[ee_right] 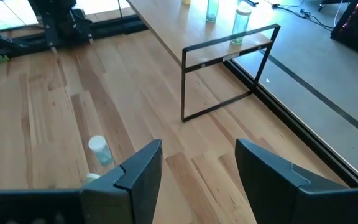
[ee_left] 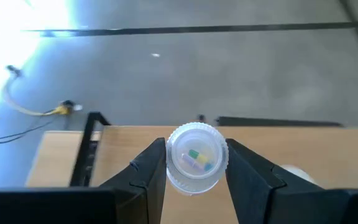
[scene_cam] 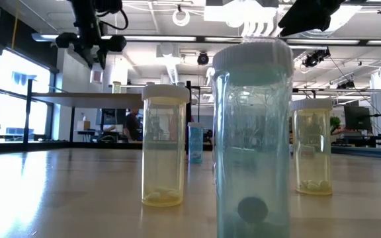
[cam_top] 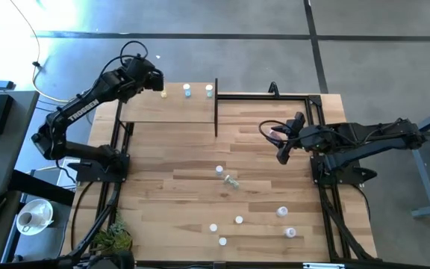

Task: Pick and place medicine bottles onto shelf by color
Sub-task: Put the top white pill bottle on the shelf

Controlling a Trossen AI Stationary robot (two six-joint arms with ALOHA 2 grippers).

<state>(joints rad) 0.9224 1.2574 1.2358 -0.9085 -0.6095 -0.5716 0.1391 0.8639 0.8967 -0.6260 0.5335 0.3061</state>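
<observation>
The shelf [cam_top: 166, 110], a light-wood board with black posts, stands at the table's far left. On it stand a blue medicine bottle [cam_top: 187, 90], a pale green one [cam_top: 209, 90] and a yellowish one. My left gripper [cam_top: 157, 82] is over the shelf's far left part, shut on a white-capped bottle [ee_left: 194, 157]. I cannot make out this bottle's colour in the high view [cam_top: 163, 93]. My right gripper [ee_right: 197, 165] hangs open and empty above the table's right middle [cam_top: 282, 152]. Several more bottles stand on the near half of the table, and one [cam_top: 231, 181] lies on its side. My left gripper pinches the bottle between its two fingers [ee_left: 148, 171], one on each side, just under the ribbed white cap [ee_left: 194, 134]. The fingers slant down from the table's left. The cap faces the wrist camera and hides the body. I cannot tell whether the bottle's base touches the shelf.
A black post frame [cam_top: 216, 104] rises at the shelf's right end. Black rails [cam_top: 275, 95] run along the table's far right. In the low view a yellow bottle [scene_cam: 163, 149], a blue-green one [scene_cam: 253, 139] and another yellow one [scene_cam: 313, 145] stand close to the camera.
</observation>
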